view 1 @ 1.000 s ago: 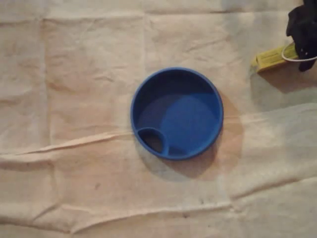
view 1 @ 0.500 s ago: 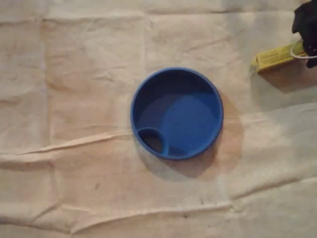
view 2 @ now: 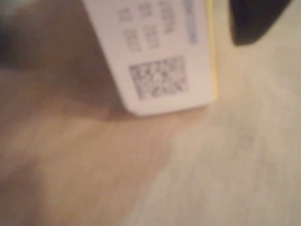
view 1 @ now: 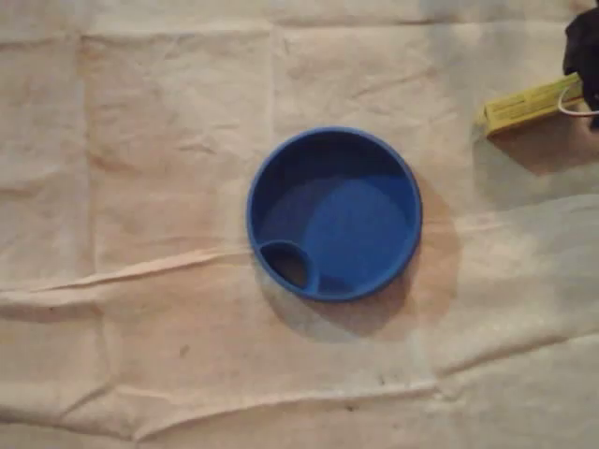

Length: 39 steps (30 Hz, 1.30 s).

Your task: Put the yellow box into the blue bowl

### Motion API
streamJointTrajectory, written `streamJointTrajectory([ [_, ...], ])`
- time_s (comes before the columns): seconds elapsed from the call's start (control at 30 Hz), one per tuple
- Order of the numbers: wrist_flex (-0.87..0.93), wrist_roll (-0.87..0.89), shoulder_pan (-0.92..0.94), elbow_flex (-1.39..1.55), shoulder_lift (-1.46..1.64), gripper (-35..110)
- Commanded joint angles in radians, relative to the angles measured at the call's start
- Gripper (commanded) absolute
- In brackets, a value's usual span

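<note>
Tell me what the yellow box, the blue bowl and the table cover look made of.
Yellow box: likely printed cardboard, matt, with flat faces, sharp edges and a printed code in the wrist view.
Blue bowl: probably moulded plastic, smooth with a slight sheen.
Cover: woven cloth, creased and wrinkled.

The robot's gripper (view 1: 585,56) sits at the top right edge of the overhead view, partly cut off by the frame, and the wrist view shows one dark finger (view 2: 254,21) at upper right, its grip unclear.

cloth-covered table (view 1: 140,355), setting unclear
</note>
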Motion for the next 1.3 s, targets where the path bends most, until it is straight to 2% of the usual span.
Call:
streamJointTrajectory([
  [0.0,0.005,0.009,0.021,-0.054,0.023,-3],
  [0.1,0.005,0.009,0.048,-0.054,0.025,2],
  [0.4,0.046,-0.002,0.074,-0.074,0.055,0],
  [0.73,0.179,0.002,0.080,-0.163,0.310,0],
  [1.13,0.259,-0.005,0.364,-0.364,0.333,0],
  [1.27,0.278,-0.080,0.446,-0.423,0.333,0],
])
